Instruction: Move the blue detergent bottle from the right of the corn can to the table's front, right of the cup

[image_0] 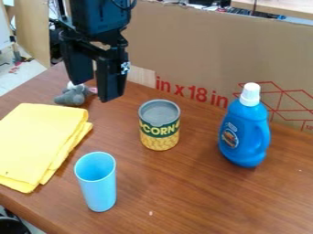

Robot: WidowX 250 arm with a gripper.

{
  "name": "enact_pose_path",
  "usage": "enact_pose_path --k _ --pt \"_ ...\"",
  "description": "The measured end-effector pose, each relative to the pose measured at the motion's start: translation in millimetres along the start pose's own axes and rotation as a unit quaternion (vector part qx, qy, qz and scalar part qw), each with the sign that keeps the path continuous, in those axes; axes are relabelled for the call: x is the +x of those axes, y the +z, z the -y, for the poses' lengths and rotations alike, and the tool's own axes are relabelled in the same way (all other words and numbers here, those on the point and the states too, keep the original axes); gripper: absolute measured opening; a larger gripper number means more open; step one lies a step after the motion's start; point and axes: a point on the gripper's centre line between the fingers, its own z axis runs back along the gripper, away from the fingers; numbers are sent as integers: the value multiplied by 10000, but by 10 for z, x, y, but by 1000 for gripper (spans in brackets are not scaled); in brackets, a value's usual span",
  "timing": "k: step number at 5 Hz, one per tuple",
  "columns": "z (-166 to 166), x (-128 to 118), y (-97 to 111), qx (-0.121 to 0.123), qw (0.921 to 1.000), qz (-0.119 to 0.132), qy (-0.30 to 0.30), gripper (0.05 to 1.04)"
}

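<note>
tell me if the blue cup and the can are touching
Apart. The camera view shows a strip of brown tabletop between the blue cup and the can.

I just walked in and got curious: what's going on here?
A black robot gripper hangs open over the wooden table, holding nothing. A small gray toy shows just beside it in the picture, past a folded yellow cloth. A can and a light blue cup stand upright nearer the camera, and a blue bottle with a white cap stands off to one side.

Cardboard sheet behind brown table
</note>
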Motion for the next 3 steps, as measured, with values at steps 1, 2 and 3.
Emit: enact_pose_path --k 1,2,3 --pt "3 -1 -63 -46 9999 -122 8 1001" --pt "147 167 -15 -291 9995 12 -131 1001" --pt "460 455 23 -242 9990 -28 -363 1001"
